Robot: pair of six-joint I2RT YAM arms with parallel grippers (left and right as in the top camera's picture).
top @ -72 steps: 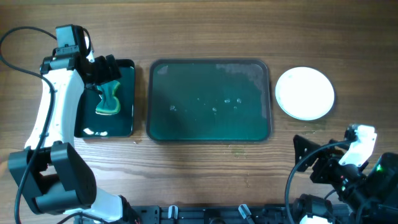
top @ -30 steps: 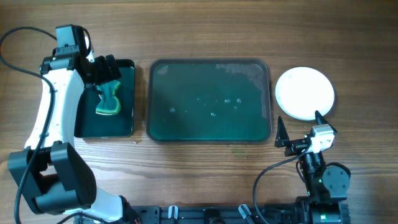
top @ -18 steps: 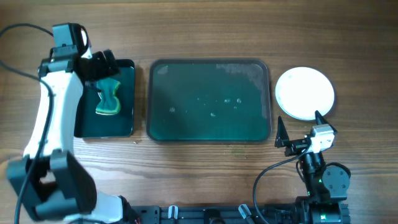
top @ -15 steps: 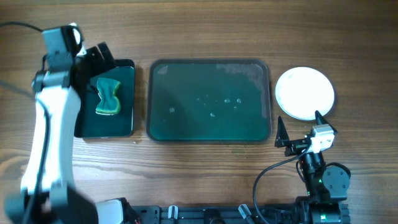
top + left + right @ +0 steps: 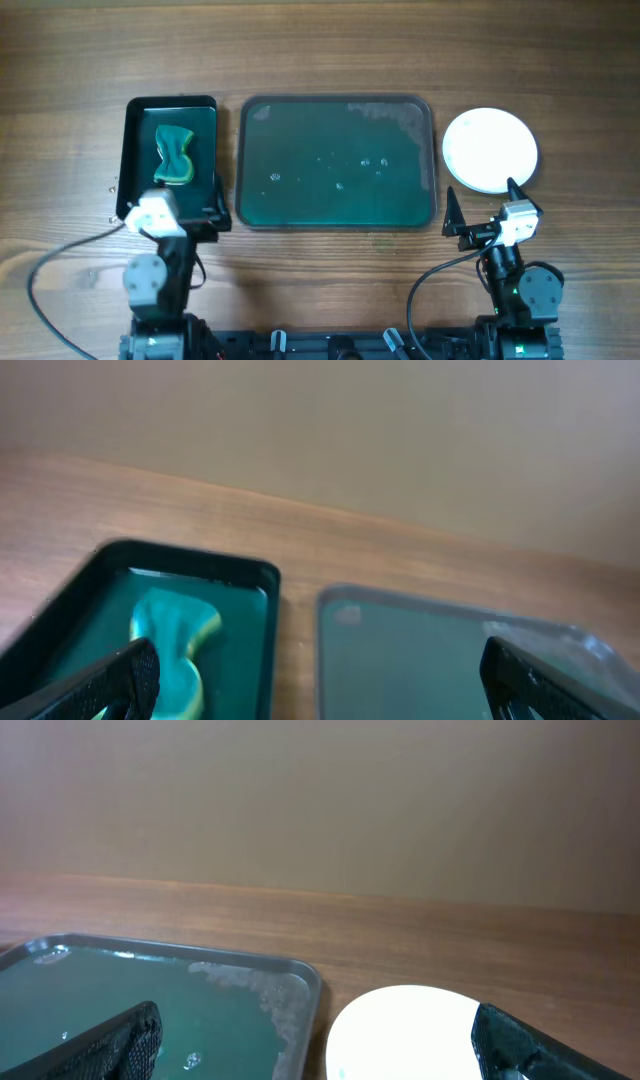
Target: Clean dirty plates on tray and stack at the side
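The large dark green tray (image 5: 340,205) lies mid-table with no plates on it, only water drops and foam; it also shows in the right wrist view (image 5: 150,1000) and the left wrist view (image 5: 450,650). A white plate (image 5: 490,150) rests on the bare wood to the tray's right, and shows in the right wrist view (image 5: 410,1030). I cannot tell whether other plates lie under it; no pale blue plate shows. My left gripper (image 5: 170,212) (image 5: 320,690) is open and empty at the near edge. My right gripper (image 5: 480,195) (image 5: 315,1055) is open and empty just in front of the plate.
A smaller dark tray (image 5: 200,120) (image 5: 250,575) stands left of the large tray and holds a teal-green sponge (image 5: 173,155) (image 5: 170,640). Bare wood tabletop lies behind the trays. Both arm bases sit at the near edge.
My left arm has drawn back from over the small tray to the near edge; the sponge stays in that tray. My right arm settled upright in front of the plate early on and then held still.
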